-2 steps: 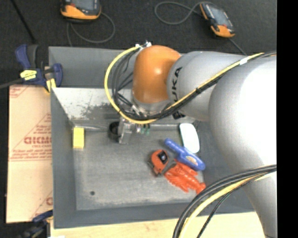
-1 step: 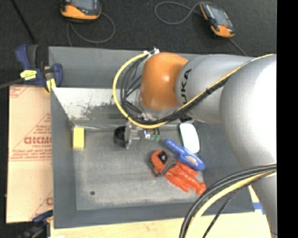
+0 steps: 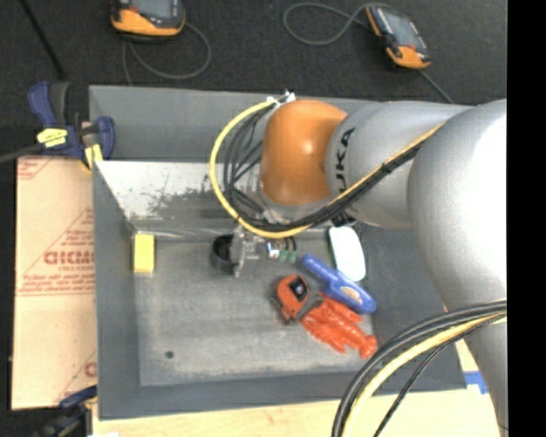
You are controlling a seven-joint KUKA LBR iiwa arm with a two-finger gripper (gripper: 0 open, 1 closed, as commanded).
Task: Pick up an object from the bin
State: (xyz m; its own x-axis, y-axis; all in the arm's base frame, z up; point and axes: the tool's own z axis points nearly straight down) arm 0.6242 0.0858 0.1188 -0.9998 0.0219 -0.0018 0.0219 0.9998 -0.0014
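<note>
- A grey metal bin [image 3: 205, 341] sits on pale cardboard and light wood [image 3: 239, 60].
- The bin's floor is dull, lightly scuffed grey and is mostly bare on its left and front. Its sloping back wall [image 3: 158, 192] is paler and peppered with dark specks.
- On the dark surface beyond the bin lie two orange-and-black devices [image 3: 147, 15] [image 3: 397, 34], each trailing a thin cable.
- The arm reaches in from the right, its wrist under an orange cover ringed by yellow and black cables.
- The gripper [image 3: 246, 253] is low near the middle of the bin, just right of a small black rounded thing [image 3: 223, 253]. Whether it is open, closed or gripping cannot be told.
- A yellow block [image 3: 143, 253] lies alone by the left wall.
- Right of the gripper are a white oval object [image 3: 347, 253], a blue handled tool [image 3: 339, 284], an orange-and-black tape measure [image 3: 293, 295] and a red-orange lumpy item [image 3: 341, 331], close together.
</note>
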